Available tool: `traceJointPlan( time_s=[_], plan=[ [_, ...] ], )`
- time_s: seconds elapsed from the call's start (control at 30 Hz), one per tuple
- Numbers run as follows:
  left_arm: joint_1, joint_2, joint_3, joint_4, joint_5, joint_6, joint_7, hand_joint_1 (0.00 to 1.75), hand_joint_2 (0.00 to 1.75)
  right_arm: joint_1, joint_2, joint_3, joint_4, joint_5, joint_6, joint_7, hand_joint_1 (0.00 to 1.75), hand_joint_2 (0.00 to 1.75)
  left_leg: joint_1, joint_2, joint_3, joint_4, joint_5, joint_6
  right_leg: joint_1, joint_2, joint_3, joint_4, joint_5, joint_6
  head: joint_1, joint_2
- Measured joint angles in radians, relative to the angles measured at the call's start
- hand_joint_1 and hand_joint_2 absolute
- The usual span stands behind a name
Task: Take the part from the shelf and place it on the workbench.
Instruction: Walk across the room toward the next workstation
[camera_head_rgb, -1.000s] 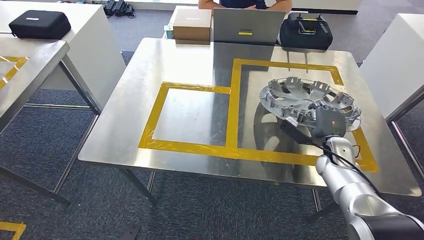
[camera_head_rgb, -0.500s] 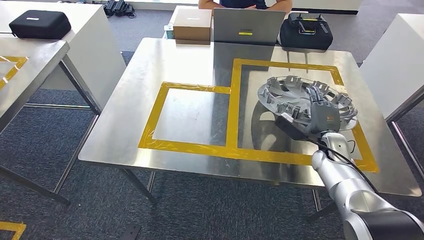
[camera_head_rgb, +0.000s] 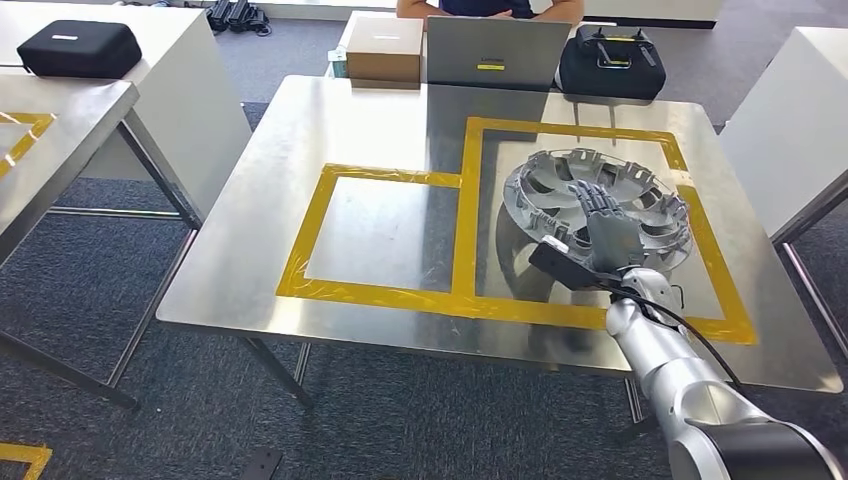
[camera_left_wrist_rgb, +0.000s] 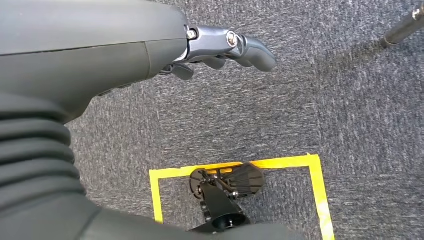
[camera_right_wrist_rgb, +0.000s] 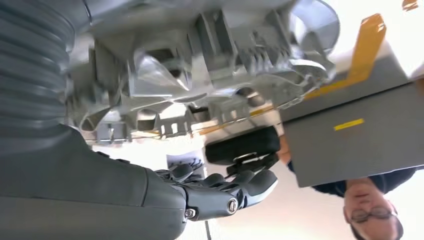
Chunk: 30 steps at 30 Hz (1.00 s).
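Observation:
The part, a grey plastic wheel cover (camera_head_rgb: 556, 186), lies inside the larger yellow-taped rectangle (camera_head_rgb: 575, 128) on the steel workbench (camera_head_rgb: 380, 120), at its right side. My right hand (camera_head_rgb: 605, 230) reaches over the cover's near rim with its fingers stretched out and spread above the spokes. In the right wrist view the wheel cover (camera_right_wrist_rgb: 200, 50) is close by, and the right hand (camera_right_wrist_rgb: 215, 192) has nothing between thumb and fingers. My left hand (camera_left_wrist_rgb: 220, 47) hangs over the grey carpet and holds nothing.
A smaller yellow-taped square (camera_head_rgb: 385, 175) lies on the workbench's left half. Along its far edge stand a cardboard box (camera_head_rgb: 383, 47), a laptop (camera_head_rgb: 497, 52) and a black case (camera_head_rgb: 611, 62), with a person seated behind. White tables flank both sides; another black case (camera_head_rgb: 78, 48) lies on the left one.
The wheel cover has shifted left and gone from tilted up to lying flatter. My right hand moved left with it and its fingers have straightened out over the cover.

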Motion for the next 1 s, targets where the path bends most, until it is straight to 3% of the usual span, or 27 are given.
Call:
traceJointPlan(
  time_s=[0.4,0.63,0.8,1.0],
  plan=[
    [0.001,-0.001,0.000,0.000,-0.001,-0.001,0.005,0.00,0.00,0.057,0.074,0.000,-0.050,-0.151,0.166,-0.200,0.00,1.75,0.000,0.000,0.000,0.000,0.000,0.000,0.000,0.000,0.000,0.000,0.000,0.000,0.000,0.000],
    [0.011,-0.001,0.000,0.000,0.004,0.004,0.012,0.00,0.00,0.142,0.075,0.108,-0.260,-0.509,0.202,-0.211,0.00,1.75,0.000,0.000,0.000,0.000,0.000,0.000,0.000,0.001,0.000,0.000,0.000,0.000,0.000,0.000],
    [0.021,-0.001,0.000,0.000,0.012,0.011,0.016,0.00,0.00,0.217,0.027,0.228,-0.491,-0.739,0.119,-0.211,0.00,1.75,0.000,0.000,0.000,0.000,0.000,0.000,0.000,0.001,-0.001,0.000,0.000,0.000,0.000,0.000],
    [0.031,-0.001,0.000,0.000,0.022,0.017,0.018,0.00,0.00,0.296,-0.037,0.313,-0.688,-0.796,0.034,-0.211,0.00,1.75,-0.001,0.001,0.000,0.000,-0.001,0.000,0.000,0.001,-0.001,-0.001,0.000,0.000,0.000,0.000]
  ],
)
